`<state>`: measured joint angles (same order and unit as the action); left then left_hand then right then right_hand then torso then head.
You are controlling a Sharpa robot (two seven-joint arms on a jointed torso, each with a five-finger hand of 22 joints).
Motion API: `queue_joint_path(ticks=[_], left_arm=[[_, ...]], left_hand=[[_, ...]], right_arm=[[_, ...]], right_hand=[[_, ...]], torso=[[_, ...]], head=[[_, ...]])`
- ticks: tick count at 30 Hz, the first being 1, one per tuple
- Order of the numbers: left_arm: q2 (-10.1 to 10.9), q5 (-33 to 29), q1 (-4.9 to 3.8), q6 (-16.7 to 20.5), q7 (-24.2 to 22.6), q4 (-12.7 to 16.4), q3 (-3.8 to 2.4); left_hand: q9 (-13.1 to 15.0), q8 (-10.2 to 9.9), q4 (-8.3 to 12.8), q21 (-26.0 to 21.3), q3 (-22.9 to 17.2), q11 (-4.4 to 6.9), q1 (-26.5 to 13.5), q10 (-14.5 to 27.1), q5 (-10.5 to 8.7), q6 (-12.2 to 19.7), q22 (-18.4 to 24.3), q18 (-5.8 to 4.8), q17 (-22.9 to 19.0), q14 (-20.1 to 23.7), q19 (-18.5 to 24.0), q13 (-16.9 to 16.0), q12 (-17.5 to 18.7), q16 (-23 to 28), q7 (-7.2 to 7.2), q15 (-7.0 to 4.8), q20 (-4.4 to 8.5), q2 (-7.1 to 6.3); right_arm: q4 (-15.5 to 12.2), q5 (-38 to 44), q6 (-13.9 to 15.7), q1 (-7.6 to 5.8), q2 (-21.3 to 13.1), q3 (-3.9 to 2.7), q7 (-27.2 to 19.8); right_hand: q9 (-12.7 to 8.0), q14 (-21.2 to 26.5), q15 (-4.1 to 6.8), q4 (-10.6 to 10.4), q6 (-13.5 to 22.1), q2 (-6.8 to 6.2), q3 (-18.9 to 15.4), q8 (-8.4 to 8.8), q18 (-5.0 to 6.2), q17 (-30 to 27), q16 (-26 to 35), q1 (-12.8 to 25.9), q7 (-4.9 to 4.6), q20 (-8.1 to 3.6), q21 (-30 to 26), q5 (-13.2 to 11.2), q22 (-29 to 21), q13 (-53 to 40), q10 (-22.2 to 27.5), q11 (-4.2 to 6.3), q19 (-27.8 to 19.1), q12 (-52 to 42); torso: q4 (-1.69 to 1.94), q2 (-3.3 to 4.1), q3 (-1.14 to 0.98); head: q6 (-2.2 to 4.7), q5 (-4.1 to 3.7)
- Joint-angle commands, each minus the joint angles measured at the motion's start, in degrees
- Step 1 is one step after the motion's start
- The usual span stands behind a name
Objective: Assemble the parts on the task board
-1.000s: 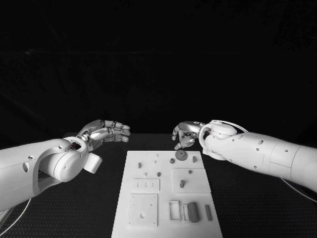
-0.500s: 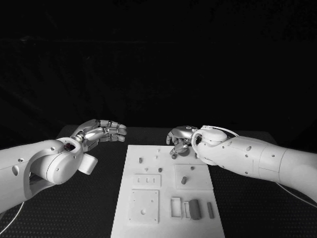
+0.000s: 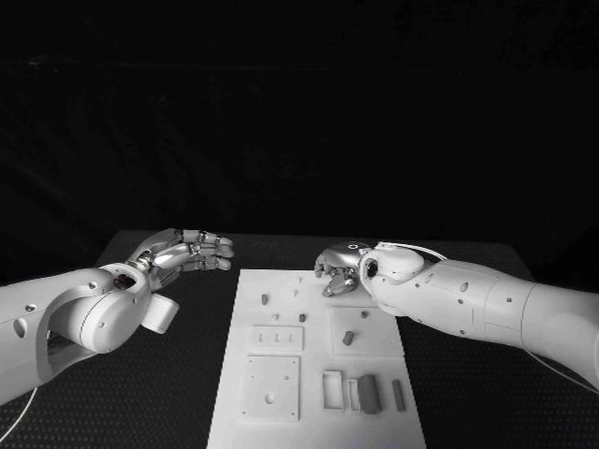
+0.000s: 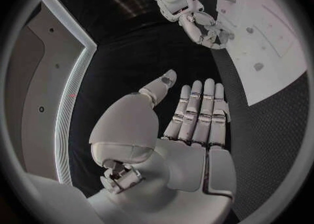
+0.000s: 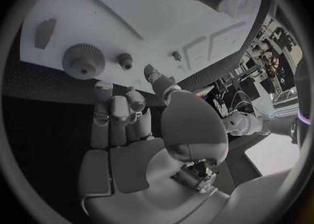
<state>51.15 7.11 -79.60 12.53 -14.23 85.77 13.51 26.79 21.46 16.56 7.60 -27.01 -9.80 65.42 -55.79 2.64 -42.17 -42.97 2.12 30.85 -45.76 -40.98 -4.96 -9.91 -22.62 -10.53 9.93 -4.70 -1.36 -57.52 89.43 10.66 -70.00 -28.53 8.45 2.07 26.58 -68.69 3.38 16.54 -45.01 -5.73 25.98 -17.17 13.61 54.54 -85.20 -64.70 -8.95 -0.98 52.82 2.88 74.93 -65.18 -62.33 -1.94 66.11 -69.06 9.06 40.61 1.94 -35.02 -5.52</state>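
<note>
Robotics lab, black table point(image 3: 165, 393), white task board point(image 3: 314, 374), dark backdrop

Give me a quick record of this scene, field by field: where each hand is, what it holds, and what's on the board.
left hand: over the black table beside the board, fingers straight and together, holding nothing
right hand: above the far end of the task board, holding nothing
nearest parts: large gear and small gear lie on the board ahead of the right hand's fingers
other parts: dark block at the near end
</note>
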Motion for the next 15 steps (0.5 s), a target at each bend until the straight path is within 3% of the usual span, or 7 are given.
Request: queue_joint_path(ticks=[1, 15], left_arm=[[-0.1, -0.2, -0.17, -0.5, -0.7, -0.3, -0.03], [-0.4, -0.2, -0.15, -0.8, -0.5, -0.9, 0.04]], left_hand=[[-0.1, -0.4, 0.0, -0.4, 0.4, -0.25, -0.2, -0.1, 0.20, 0.0, 0.1, -0.72, 0.1, -0.5, -0.4, 0.1, 0.4, 0.3, -0.42, 0.05, -0.03, -0.18], [-0.2, -0.5, 0.0, -0.6, 0.5, -0.27, -0.3, -0.1, 0.20, 0.0, 0.2, -0.82, 0.1, -0.5, -0.5, 0.2, 0.5, 0.5, -0.46, 0.04, 0.05, -0.11]], right_arm=[[0.2, 1.6, -1.2, 0.38, 0.0, 0.01, 0.6], [0.6, 2.4, -1.3, 0.61, -0.8, 0.01, 0.7]], right_hand=[[0.1, -0.1, -0.35, 0.0, -0.4, -0.07, 0.3, 0.36, 1.39, -0.1, -0.3, 0.5, -0.72, -1.21, 0.3, -0.1, 1.4, -0.1, 1.1, -1.24, 0.8, -0.4], [0.1, -0.4, -0.40, 0.0, -0.5, 0.17, 0.7, 0.46, 1.39, 0.2, -0.7, 0.6, -0.75, -1.35, 0.7, -0.1, 1.3, -0.1, 1.0, -1.27, 0.8, -0.9]], torso=[[0.08, 0.58, 0.11], [0.23, 1.71, 0.12]], head=[[0.08, -0.09], [0.61, -0.61]])
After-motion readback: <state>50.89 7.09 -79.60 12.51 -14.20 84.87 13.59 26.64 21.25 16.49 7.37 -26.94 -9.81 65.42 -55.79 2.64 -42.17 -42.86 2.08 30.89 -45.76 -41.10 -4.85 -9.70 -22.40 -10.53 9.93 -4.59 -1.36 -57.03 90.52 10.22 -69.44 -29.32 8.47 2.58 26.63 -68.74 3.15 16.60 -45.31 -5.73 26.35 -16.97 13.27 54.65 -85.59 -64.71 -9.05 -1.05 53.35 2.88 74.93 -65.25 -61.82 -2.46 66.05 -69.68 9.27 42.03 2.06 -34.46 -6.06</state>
